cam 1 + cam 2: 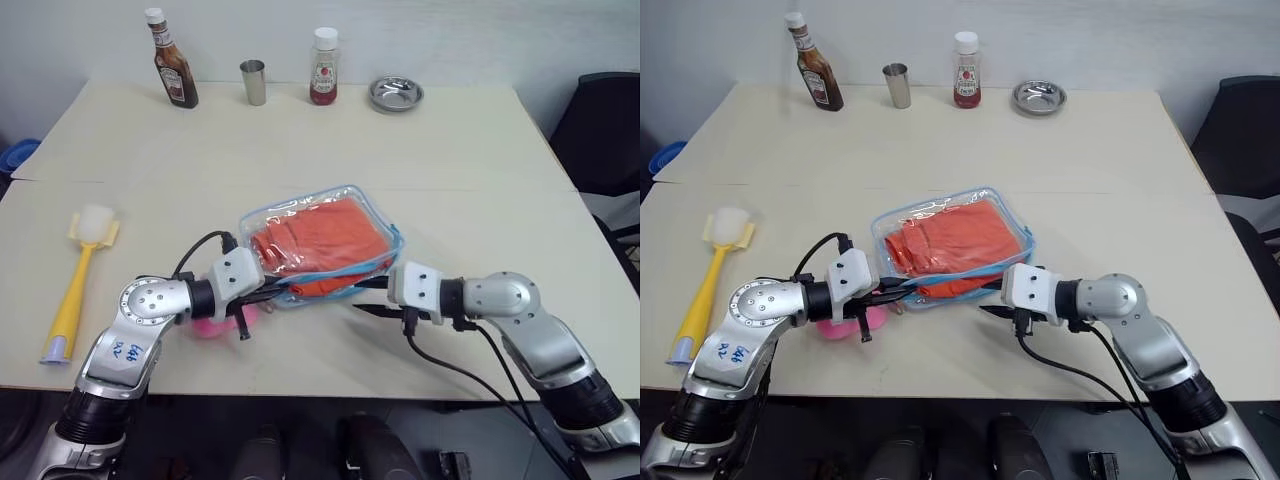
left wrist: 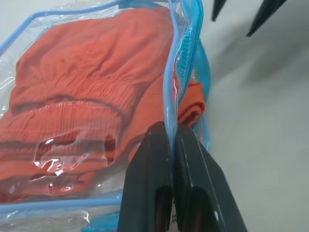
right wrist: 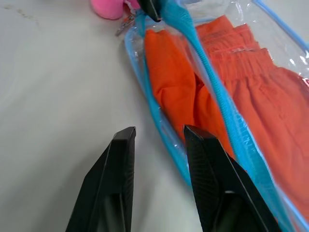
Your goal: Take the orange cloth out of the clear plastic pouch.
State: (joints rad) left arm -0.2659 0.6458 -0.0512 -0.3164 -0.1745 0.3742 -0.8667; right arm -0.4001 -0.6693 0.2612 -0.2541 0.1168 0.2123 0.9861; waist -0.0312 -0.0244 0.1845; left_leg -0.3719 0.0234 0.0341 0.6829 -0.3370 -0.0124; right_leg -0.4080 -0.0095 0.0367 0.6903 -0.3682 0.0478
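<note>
My left gripper [image 2: 171, 140] is pinched tight on the blue edge of the clear plastic pouch [image 1: 262, 222]; my left wrist view shows the rim squeezed between both pads. From my head, the pouch lies at centre frame on the table [image 1: 450, 160], the orange cloth [image 1: 320, 245] inside it. My right gripper [image 3: 159, 137] has its fingers apart and holds nothing, poised at the pouch's open zip side, where my right wrist view shows cloth bulging out. A pink toy [image 3: 108, 7] sits in its upper left.
</note>
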